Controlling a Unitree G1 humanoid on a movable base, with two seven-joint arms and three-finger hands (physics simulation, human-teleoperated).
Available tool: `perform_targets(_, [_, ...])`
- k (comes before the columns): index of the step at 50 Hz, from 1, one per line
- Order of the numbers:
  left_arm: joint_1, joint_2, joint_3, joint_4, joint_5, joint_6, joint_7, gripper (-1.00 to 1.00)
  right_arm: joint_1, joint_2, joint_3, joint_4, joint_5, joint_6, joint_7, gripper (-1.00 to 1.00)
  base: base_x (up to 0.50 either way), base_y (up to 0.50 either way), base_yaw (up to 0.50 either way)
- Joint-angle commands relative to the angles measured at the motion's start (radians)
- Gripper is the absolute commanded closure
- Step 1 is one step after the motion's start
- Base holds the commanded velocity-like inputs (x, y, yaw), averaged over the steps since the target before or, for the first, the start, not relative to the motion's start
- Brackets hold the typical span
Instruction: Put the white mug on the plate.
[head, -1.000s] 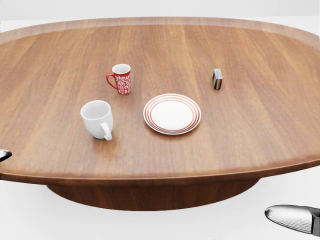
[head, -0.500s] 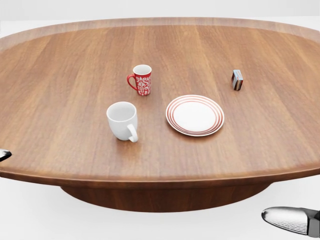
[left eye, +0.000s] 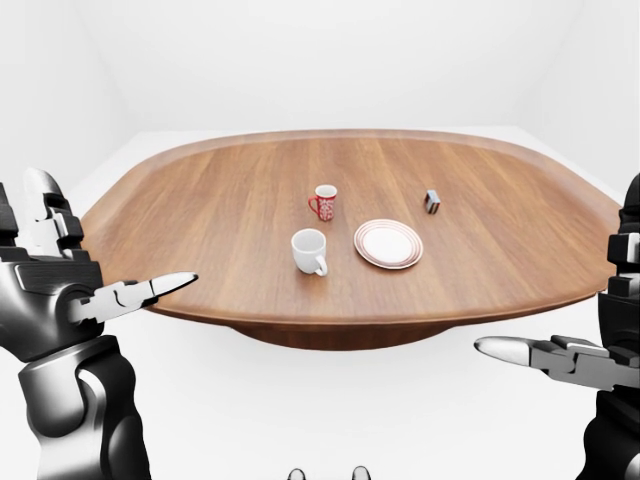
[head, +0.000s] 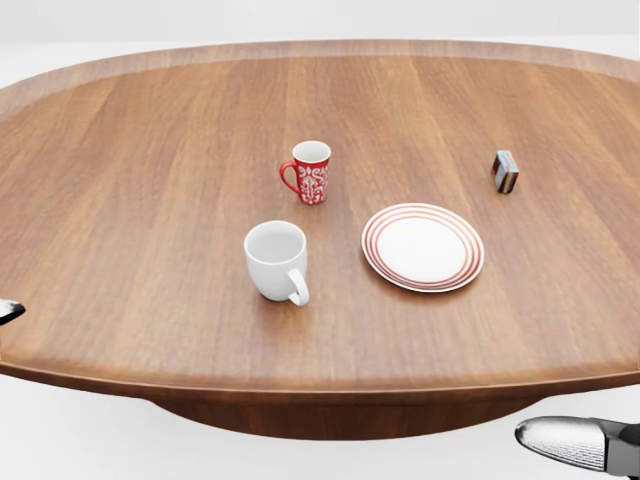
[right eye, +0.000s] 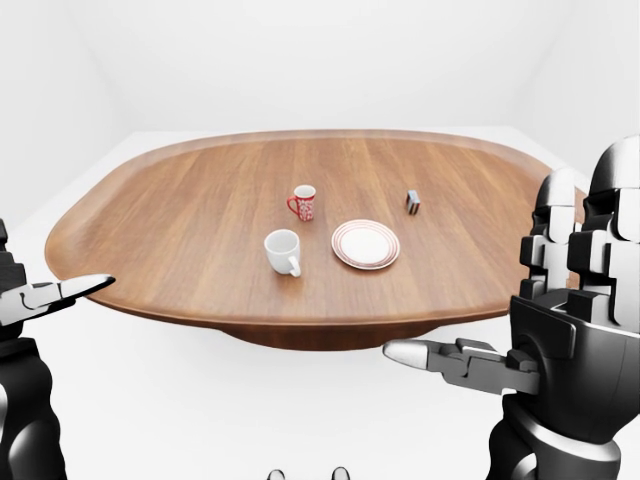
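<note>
The white mug (head: 278, 260) stands upright on the oval wooden table (head: 120, 200), handle toward the bottom right. The white plate with red rings (head: 423, 246) lies just right of it, a small gap apart. My left hand (left eye: 120, 295) is open with fingers stretched out, at the left by the table's near edge. My right hand (right eye: 470, 362) is open too, low at the right, short of the table's edge. Both hands are empty and far from the mug. In the head view only a fingertip of each hand shows at the bottom corners.
A red patterned mug (head: 310, 171) stands above the white mug in the head view. A small box (head: 505, 171) stands at the upper right of the plate. The table's near rim (head: 320, 385) lies between my hands and the things. White floor and walls surround the table.
The whole picture has shifted: the mug, plate and other things slid right and grew larger, so the camera has moved left and closer. The hands keep their pose.
</note>
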Motion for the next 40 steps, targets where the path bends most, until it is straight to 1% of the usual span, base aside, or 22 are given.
perform_targets(1, [-0.012,-0.010,-0.016,0.069,0.002,0.000,0.000,-1.00,-0.032,0.014,0.042,0.113,0.026,0.000,0.011,-1.00,0.30,0.00,0.00])
perform_targets(40, [-0.010,-0.012,-0.016,0.064,0.002,0.000,-0.001,-1.00,-0.024,0.017,0.046,0.115,0.027,0.000,0.016,-1.00,0.32,0.00,0.00])
